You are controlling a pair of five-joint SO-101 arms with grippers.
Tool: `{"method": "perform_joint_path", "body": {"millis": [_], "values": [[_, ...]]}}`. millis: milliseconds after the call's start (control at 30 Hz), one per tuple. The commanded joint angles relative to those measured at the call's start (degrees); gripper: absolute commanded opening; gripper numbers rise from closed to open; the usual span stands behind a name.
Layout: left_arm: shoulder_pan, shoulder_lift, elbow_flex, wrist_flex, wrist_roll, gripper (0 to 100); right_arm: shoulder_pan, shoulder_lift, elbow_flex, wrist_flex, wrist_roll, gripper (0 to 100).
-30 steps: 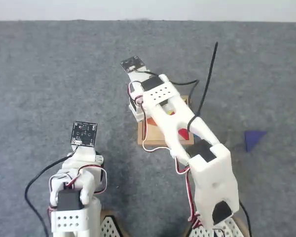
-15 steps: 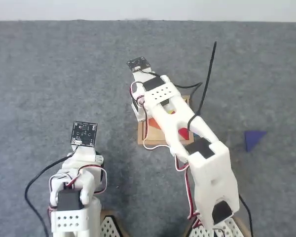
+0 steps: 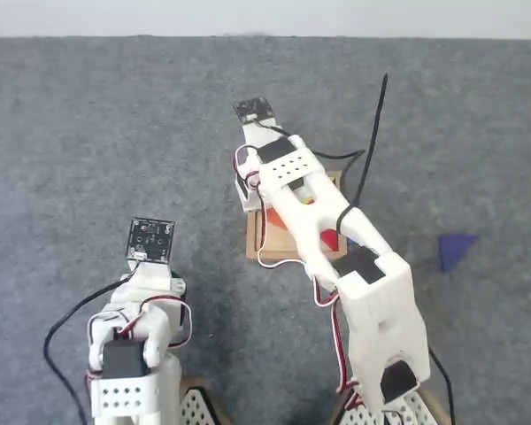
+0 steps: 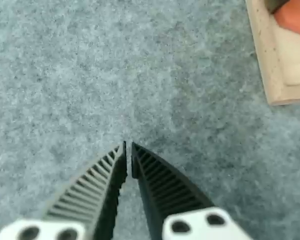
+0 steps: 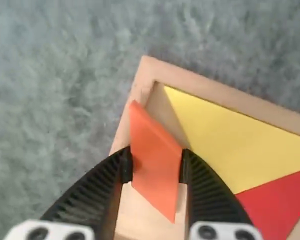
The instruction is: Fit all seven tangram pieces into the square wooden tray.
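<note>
Over a corner of the wooden tray (image 5: 141, 85), the right gripper (image 5: 154, 160) clamps an orange piece (image 5: 150, 137); the left gripper (image 4: 128, 150) hangs clenched above carpet (image 4: 65, 75).

A: High cam?
B: Fixed, above & behind the L arm (image 3: 133, 354) & R arm (image 3: 372, 301), facing down over the tabletop (image 3: 88, 115).
A: Wrist cams?
B: Each looks along its own jaws, v. close to the surface. Left catches a tray (image 4: 264, 55) corner, right sits over it; high cam sees it too.

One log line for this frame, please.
right end effector: shut on orange piece at tray corner | left end effector: shut, empty, above carpet | in tray: yellow piece, red piece | blue piece: on carpet
</note>
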Motion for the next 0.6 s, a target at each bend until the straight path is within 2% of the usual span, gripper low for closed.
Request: {"method": "perform_joint_path", "body": {"millis": [0, 233, 567], "values": [[0.3, -1.0, -0.6, 0.2, -0.1, 2, 0.9, -0.4, -3.9, -1.5, -0.4, 17.3], [0.3, -1.0, -0.6, 0.2, -0.1, 2, -1.5, -0.2, -3.9, -1.6, 4.6, 29.9], [0.3, -1.0, -0.6, 0.2, -0.1, 2, 0.6, -7.8, -3.6, 1.3, 4.8, 30.3]]}}
